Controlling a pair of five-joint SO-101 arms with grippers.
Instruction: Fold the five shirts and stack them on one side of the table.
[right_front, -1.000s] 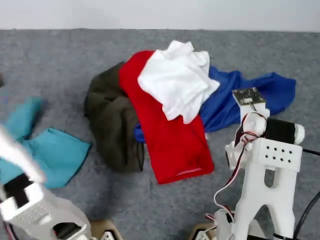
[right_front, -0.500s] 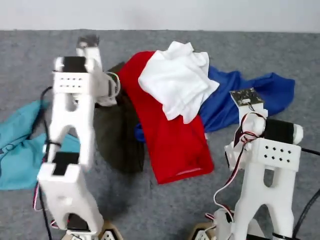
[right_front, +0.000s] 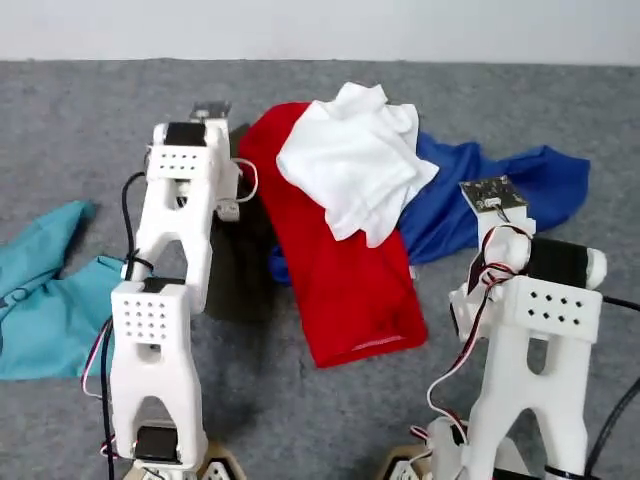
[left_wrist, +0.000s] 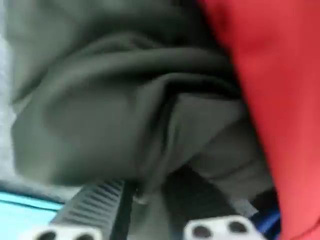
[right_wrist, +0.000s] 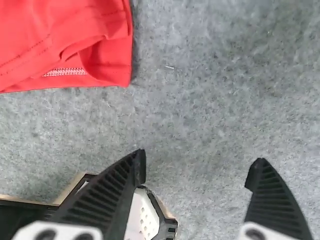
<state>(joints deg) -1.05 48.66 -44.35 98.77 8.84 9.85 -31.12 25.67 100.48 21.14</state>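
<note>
Nearest us, the right gripper (right_wrist: 200, 160) hangs spread wide over bare carpet (right_wrist: 225, 90) just off the red shirt's (right_front: 340, 270) hem. The teal shirt (right_front: 50, 300) lies well apart from the red shirt. The left gripper (left_wrist: 145, 200) presses on the olive shirt (left_wrist: 110, 110) tucked beside the red shirt; it is slightly open, though we cannot tell whether it is closing. The white shirt (right_front: 350, 170) lies on top of the red shirt and the blue shirt (right_front: 500, 190) underneath. We should pinch only an olive edge and drag it clear.

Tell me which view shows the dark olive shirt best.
Left wrist view: the crumpled dark olive shirt lies close under it. High view: the left arm covers most of it. Right wrist view: the red shirt instead.
</note>
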